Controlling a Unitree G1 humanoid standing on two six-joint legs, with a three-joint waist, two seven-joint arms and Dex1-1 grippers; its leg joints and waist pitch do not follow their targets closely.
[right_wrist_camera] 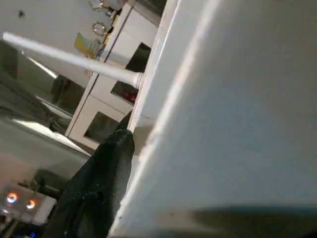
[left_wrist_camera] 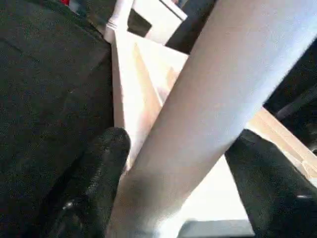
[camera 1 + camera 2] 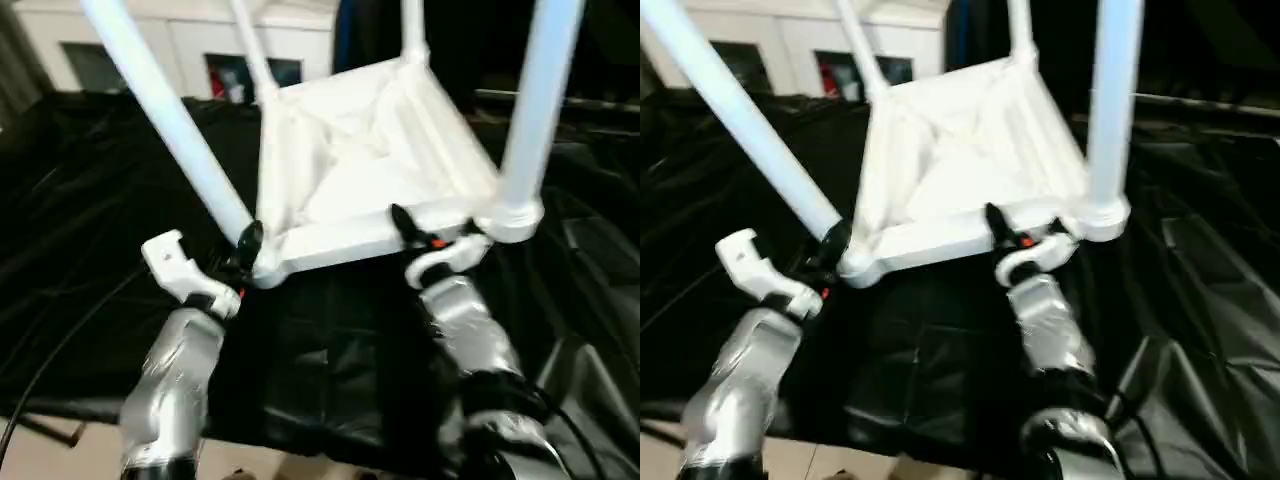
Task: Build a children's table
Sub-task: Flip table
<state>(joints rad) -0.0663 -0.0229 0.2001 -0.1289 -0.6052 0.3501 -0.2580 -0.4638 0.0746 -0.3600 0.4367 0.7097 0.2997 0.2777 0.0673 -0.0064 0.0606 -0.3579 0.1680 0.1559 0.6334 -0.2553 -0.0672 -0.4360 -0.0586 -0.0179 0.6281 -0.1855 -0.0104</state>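
While the tabletop (image 3: 365, 165) lies upside down on the black-draped counter (image 3: 90, 210), ribbed underside up, all four legs (image 3: 535, 110) stand in its corner sockets. Near-left leg (image 3: 170, 125) leans outward from the tabletop; the near-right one stands about upright. Left gripper (image 3: 248, 240) is at the base of the leaning leg, its fingers (image 2: 94, 183) spread to either side of the tube, contact not discernible. Right gripper (image 3: 408, 228) sits at the tabletop's near rim beside the near-right socket; one finger (image 1: 99, 183) lies along the rim, grip state cannot be told. White cabinets (image 3: 180, 40) stand beyond the tabletop.
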